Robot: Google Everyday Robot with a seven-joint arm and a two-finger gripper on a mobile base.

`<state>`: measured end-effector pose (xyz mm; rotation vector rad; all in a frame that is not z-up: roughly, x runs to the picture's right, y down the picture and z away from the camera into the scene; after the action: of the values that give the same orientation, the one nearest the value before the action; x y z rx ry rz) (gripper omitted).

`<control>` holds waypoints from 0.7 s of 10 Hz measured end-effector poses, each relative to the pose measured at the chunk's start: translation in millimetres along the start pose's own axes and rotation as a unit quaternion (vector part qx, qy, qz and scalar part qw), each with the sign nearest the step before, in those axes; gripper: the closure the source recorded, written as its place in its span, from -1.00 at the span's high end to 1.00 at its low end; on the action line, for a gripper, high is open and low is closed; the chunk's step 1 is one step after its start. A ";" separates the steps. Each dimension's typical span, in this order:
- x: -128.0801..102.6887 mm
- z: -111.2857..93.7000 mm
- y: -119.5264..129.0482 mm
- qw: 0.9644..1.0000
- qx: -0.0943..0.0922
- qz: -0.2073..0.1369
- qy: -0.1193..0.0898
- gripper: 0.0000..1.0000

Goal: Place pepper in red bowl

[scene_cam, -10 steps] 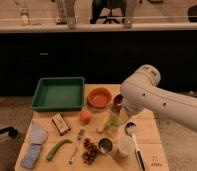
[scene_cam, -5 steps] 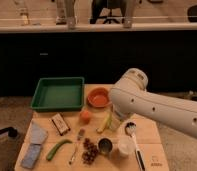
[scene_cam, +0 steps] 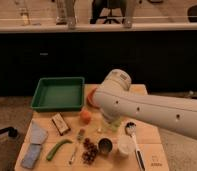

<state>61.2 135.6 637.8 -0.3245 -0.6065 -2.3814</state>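
Note:
The pepper (scene_cam: 58,148), long, slender and green, lies on the wooden table (scene_cam: 151,136) near its front left. Only the left edge of the red bowl (scene_cam: 91,96) shows at the back of the table, since my white arm (scene_cam: 142,107) covers the rest. The arm reaches in from the right, and its thick wrist sits over the table's middle. My gripper (scene_cam: 111,122) hangs below that wrist, mostly hidden, well to the right of the pepper and in front of the bowl. It holds nothing that I can see.
A green tray (scene_cam: 58,92) stands at the back left. A round orange item (scene_cam: 85,116), a wrapped bar (scene_cam: 60,123), blue cloths (scene_cam: 34,145), a fork (scene_cam: 75,151), a dark cluster (scene_cam: 90,151), a metal cup (scene_cam: 106,146), a white cup (scene_cam: 124,146) and a spoon (scene_cam: 132,131) crowd the table.
My arm has swung left and forward over the table. It now covers most of the red bowl and the yellow-green item that showed beside it. The pepper has not moved.

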 end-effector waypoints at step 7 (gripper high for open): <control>15.7 2.0 -18.1 1.000 0.006 -0.027 -0.008 0.60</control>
<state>37.6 140.6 639.2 -0.3246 -0.6448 -2.4278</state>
